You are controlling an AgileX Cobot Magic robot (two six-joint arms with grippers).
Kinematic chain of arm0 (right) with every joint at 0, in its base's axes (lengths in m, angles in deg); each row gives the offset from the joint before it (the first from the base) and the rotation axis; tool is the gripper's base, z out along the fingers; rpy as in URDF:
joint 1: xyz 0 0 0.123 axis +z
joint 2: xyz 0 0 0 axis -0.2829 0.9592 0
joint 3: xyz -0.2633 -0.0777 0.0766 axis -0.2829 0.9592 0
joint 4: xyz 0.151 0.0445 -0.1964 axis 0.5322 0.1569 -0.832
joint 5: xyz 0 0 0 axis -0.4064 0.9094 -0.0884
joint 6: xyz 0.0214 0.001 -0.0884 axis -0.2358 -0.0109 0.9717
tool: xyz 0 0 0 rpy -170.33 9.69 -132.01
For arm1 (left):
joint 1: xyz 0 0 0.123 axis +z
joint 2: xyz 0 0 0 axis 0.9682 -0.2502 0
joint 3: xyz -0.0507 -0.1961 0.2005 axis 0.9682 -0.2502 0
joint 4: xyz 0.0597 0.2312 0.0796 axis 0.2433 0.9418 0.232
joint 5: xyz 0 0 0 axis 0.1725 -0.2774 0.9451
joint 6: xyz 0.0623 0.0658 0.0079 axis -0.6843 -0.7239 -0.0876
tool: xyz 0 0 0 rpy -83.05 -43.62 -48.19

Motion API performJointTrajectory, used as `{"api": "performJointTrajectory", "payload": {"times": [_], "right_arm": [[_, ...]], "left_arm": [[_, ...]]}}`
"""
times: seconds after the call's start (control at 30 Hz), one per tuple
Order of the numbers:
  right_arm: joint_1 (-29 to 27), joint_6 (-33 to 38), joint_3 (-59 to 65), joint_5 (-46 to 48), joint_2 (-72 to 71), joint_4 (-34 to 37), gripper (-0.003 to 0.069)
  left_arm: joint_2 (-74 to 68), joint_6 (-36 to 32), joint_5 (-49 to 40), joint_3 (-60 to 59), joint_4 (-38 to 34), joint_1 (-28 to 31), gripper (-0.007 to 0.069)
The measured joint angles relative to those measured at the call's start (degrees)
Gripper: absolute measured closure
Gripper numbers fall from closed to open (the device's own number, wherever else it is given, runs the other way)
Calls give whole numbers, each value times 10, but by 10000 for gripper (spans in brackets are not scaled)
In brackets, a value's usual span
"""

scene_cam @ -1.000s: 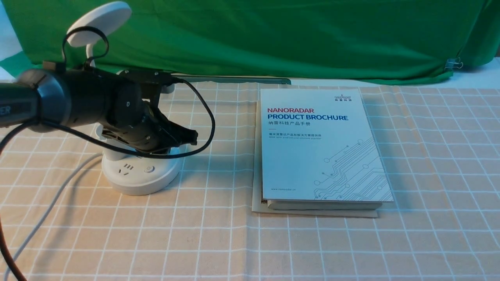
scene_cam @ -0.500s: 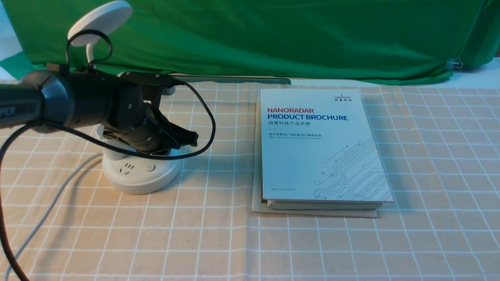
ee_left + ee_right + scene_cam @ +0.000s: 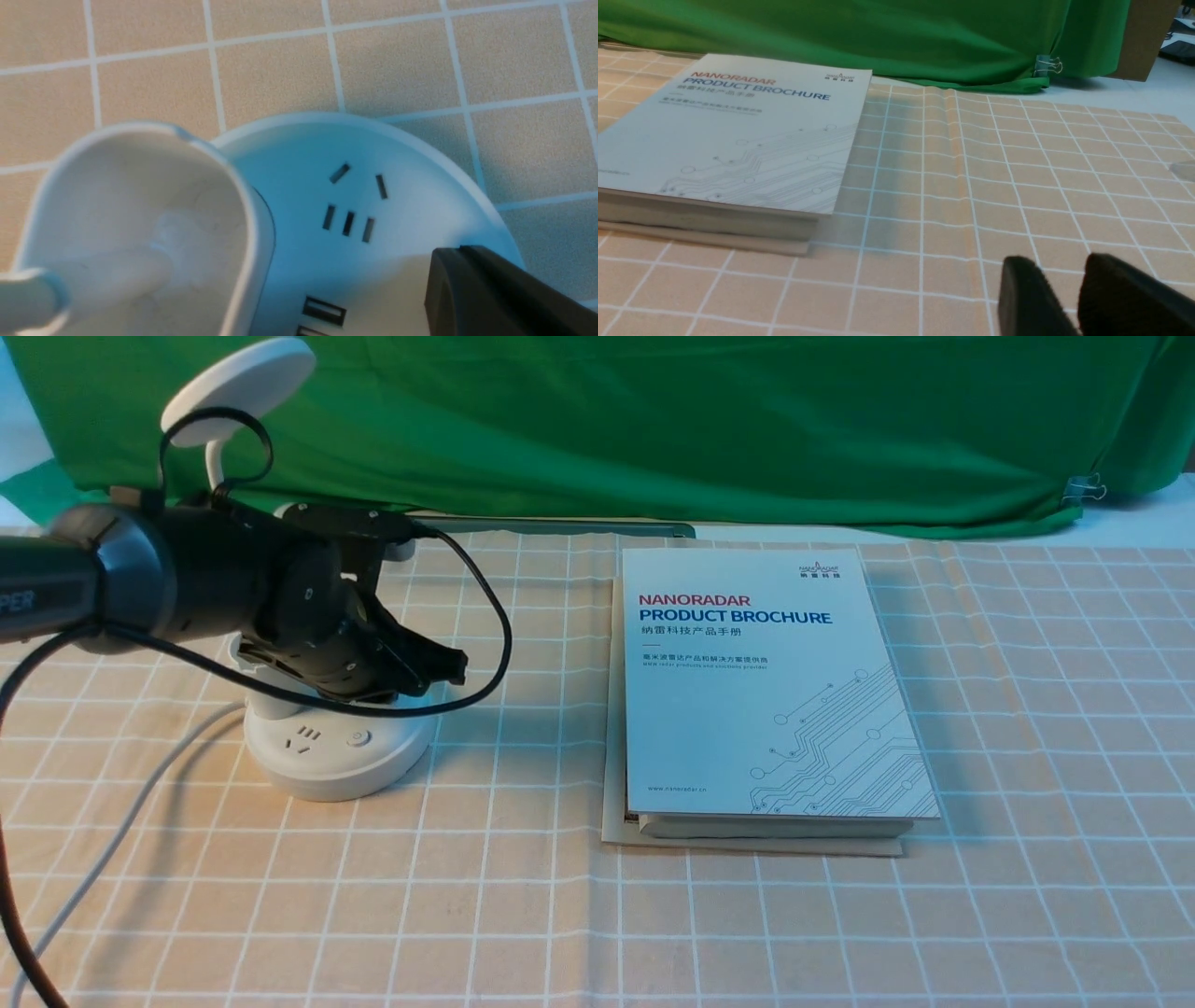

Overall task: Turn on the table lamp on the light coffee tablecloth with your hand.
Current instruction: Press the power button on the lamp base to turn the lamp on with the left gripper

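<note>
Evidently the approach to the switch is in hand: the left gripper [image 3: 446, 667] hangs over the round base of the table lamp [image 3: 338, 751], which stands at the left of the light coffee tablecloth [image 3: 523, 896] on the desk. Its fingers look together and hold nothing. The disc head shows no glow. Next, I judge, the tip must descend onto the round button [image 3: 356, 739].

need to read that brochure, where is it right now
In the front view, the white product brochure lies flat on the tan grid tablecloth, right of centre, right of the white table lamp.
</note>
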Motion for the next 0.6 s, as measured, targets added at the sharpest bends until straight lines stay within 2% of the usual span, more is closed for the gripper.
{"api": "performJointTrajectory", "payload": {"times": [0.6], "right_arm": [[0,0,0,-1,0,0,419]], "left_arm": [[-20,0,17,5,-9,0,624]]}}
